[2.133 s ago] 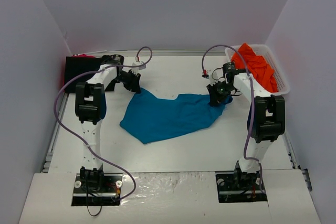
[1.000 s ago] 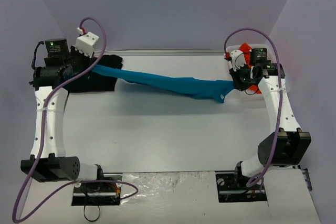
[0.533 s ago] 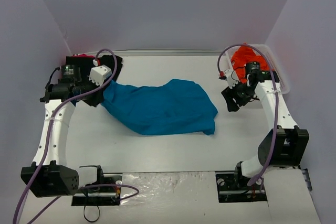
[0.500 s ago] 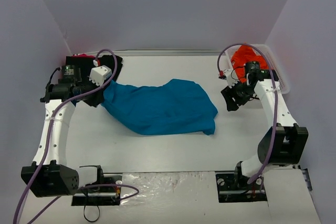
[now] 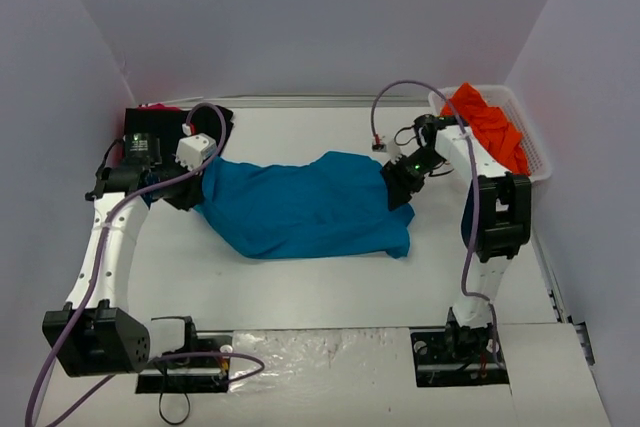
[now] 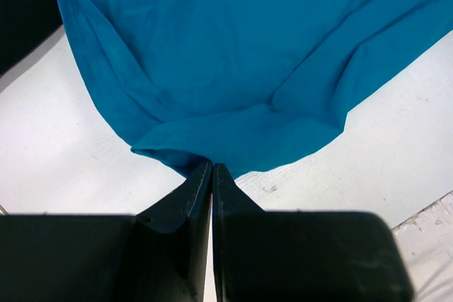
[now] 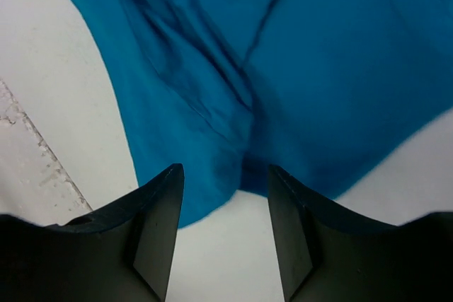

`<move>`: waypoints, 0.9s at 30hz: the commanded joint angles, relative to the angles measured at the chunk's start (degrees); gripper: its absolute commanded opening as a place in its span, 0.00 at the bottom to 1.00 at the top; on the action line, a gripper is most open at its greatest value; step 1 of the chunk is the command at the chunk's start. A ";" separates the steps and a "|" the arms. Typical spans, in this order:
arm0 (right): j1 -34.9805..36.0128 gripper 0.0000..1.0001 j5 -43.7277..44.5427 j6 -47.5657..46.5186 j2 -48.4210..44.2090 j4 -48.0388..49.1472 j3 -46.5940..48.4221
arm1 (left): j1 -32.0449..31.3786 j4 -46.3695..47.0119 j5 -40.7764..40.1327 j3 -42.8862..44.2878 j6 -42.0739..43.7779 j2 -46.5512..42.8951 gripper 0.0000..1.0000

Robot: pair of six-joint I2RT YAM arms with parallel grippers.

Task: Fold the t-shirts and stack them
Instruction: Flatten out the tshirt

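Stretched taut in mid-air a second ago, the teal t-shirt (image 5: 300,212) now lies spread on the bench (image 5: 300,287) – left gripper (image 6: 212,169) clamped on its hem, right gripper (image 7: 223,175) jaws apart after letting go – ready, seemingly, for folding.

The teal-blue t-shirt (image 5: 300,209) lies unfolded and rumpled on the counter (image 5: 300,292), left of the white basket (image 5: 541,153) and apart from it. It is stretched side to side, with creases across it. The edge farthest from the basket is pinched in the closed left gripper (image 6: 212,166). Orange t-shirts (image 5: 490,125) sit bunched inside the basket, heaped above its rim. A black t-shirt (image 5: 160,123) lies farthest from the basket, beyond the teal one and partly hidden.
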 commanded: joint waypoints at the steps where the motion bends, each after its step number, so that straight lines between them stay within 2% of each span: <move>1: 3.36 0.46 -3.58 -1.63 1.80 -5.39 1.98 | -0.13 2.56 0.77 0.47 -1.17 0.12 0.02; 14: 4.60 0.44 -3.76 -2.60 8.66 -3.46 -0.22 | -0.13 3.96 1.03 -1.11 -2.14 0.56 0.02; 27: 4.77 0.44 -0.42 -0.49 11.48 -1.96 0.49 | -0.13 4.76 1.65 -2.17 -2.41 1.35 0.02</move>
